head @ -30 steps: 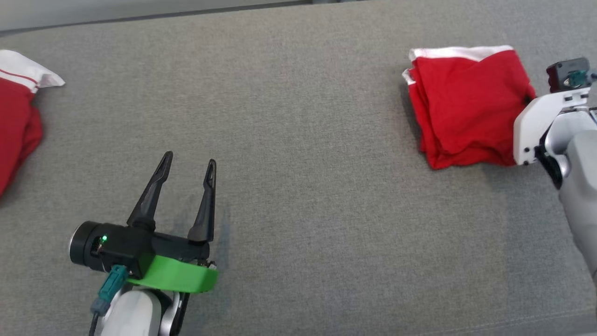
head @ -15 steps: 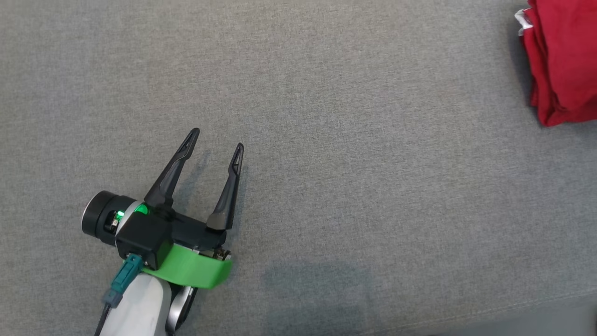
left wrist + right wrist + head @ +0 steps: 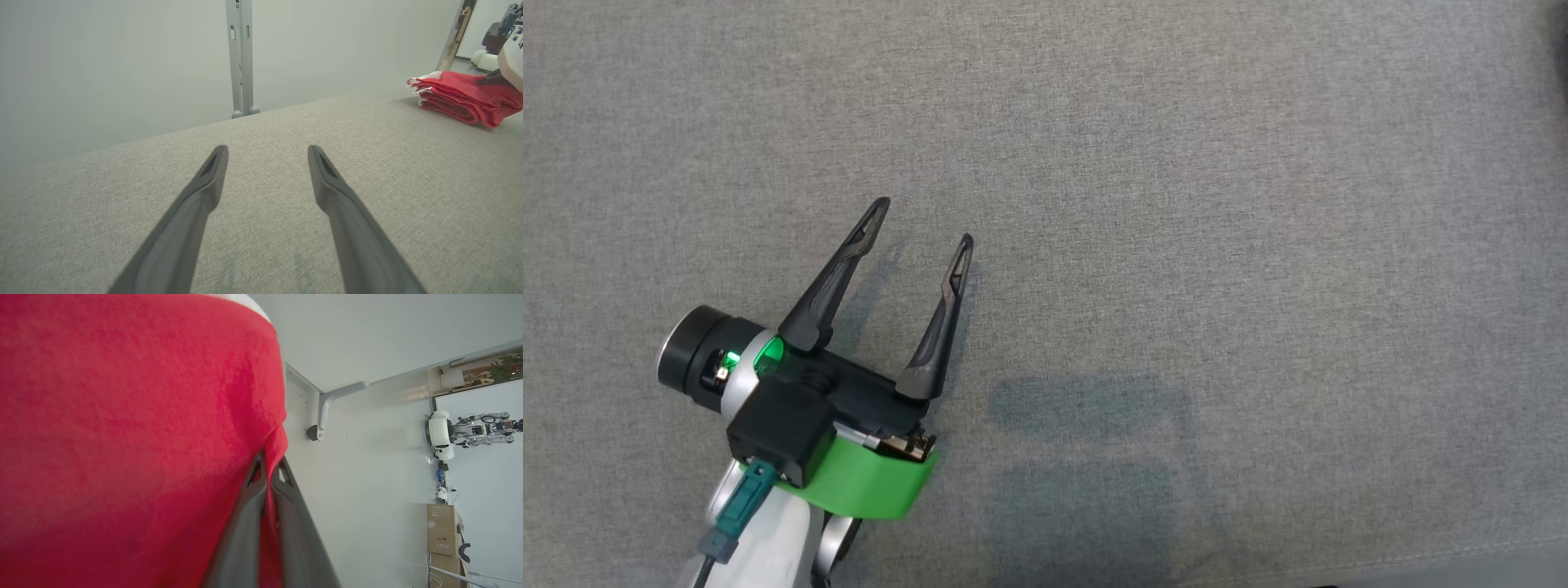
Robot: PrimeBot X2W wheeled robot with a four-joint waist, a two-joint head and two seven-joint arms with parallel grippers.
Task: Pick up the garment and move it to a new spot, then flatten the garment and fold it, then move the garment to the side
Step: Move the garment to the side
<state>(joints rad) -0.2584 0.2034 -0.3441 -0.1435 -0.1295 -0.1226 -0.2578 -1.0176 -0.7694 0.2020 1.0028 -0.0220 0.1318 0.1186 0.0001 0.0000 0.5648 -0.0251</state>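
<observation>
since a second ago the head camera has shifted and closed in on the grey cushion [image 3: 1176,204], so the folded garment has slid out past the right edge of the head view; i take that as the camera's move and the cloth's. left gripper [image 3: 923,220] sits much where it was at the lower left, turned a little more to the right, its two dark fingers spread wide with nothing between them, low over bare cushion. from the left wrist the garment [image 3: 457,96] lies far off to the right near the cushion's back edge, a flat red stack of several layers with a strip of white trim at its end. right gripper [image 3: 269,465] has its fingers drawn almost together on a thin fold of red cloth at the stack's edge, the rest of the red spreading up close across the left of that view. judging by the tidy stack, the picking up, the flattening and the folding are done, and the last step, taking the garment to the side, is under way or nearly over. what seems left is to settle the stack, let go of the fold and draw the right arm clear without dragging the layers open.
</observation>
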